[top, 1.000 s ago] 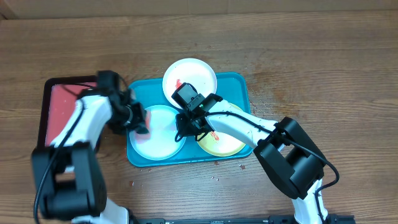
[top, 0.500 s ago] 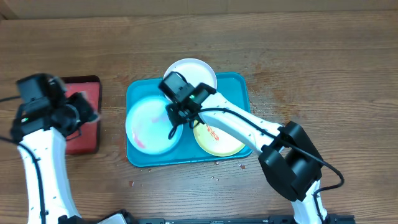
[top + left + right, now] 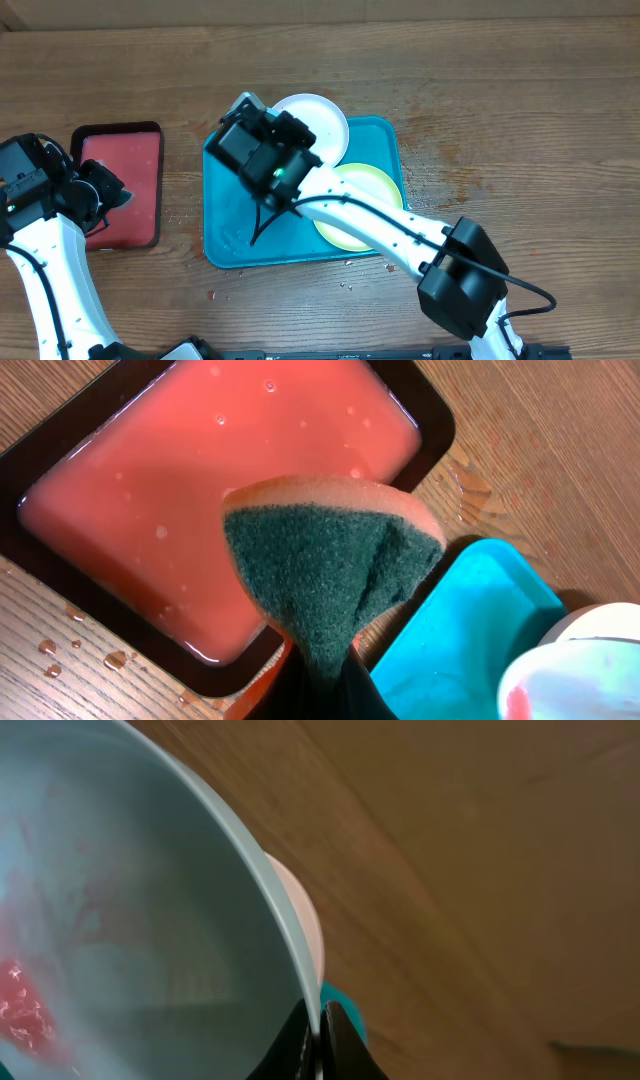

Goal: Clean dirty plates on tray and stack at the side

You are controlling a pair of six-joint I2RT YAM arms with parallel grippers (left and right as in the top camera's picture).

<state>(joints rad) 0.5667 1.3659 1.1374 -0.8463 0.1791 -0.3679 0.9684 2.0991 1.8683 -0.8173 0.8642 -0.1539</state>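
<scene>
Teal-blue rectangular plastic tray (image 3: pixel 225 240) lies in the middle of the wooden table (image 3: pixel 500 100). A round yellow-green plastic plate (image 3: pixel 375 185) sits in the tray's right half, partly under the right arm. A round white plastic plate (image 3: pixel 320 115) rests at the tray's far edge, overlapping the rim.

The right gripper (image 3: pixel 320 1020) is above the tray's far-left corner, its fingers pinched together on the rim of a round light blue plastic plate (image 3: pixel 150 920). That plate is held off the tray at a steep tilt, and red smears show on its inner face.

Well to the left, the left gripper (image 3: pixel 318 682) hangs over a smaller dark-rimmed red tray (image 3: pixel 432 432) filled with pinkish liquid. Its fingers are clamped on a sponge with a dark green scouring face and an orange back (image 3: pixel 330 570). The sponge is clear of the liquid. Water drops dot the wood beside this tray.
</scene>
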